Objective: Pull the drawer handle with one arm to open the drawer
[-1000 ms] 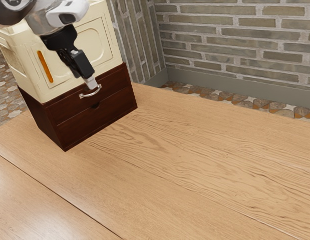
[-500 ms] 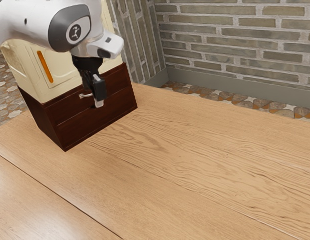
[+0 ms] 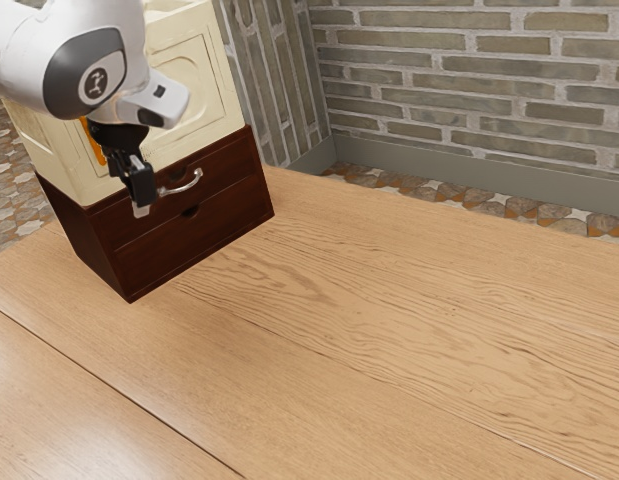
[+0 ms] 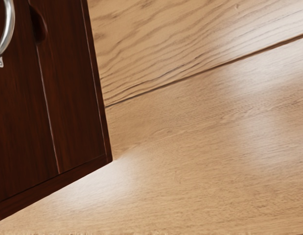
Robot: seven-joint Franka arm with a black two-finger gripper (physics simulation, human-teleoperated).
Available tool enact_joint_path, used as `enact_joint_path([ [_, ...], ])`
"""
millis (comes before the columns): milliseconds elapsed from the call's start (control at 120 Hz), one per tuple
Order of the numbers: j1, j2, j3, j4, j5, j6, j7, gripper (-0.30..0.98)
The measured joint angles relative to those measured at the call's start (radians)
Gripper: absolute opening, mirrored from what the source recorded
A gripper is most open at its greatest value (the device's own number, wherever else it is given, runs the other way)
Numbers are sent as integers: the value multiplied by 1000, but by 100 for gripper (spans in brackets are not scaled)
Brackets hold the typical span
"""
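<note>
Drawer handle (image 3: pixel 194 184) near gripper (image 3: pixel 141 209), on ext. view's right — can't tell if it's apart/together.

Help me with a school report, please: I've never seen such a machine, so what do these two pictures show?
The white machine is a robot arm, rendered by a simulator. The exterior view is taken from its side; the wrist view comes from a camera on its hand.

On the wooden table stands a dark brown cabinet with two drawers, both apparently closed, and a cream box on top. The silver handle is on the upper drawer, which the robot should pull open. The hand hangs beside that handle; I see nothing held.
</note>
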Motion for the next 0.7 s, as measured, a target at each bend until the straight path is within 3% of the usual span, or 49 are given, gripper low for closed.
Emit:
enact_joint_path([
  [233,14,-24,52,-102,55,161,-10,69],
  [425,-28,10,50,-107,53,245,-31,69],
  [700,-2,13,54,-108,54,284,-78,69],
])
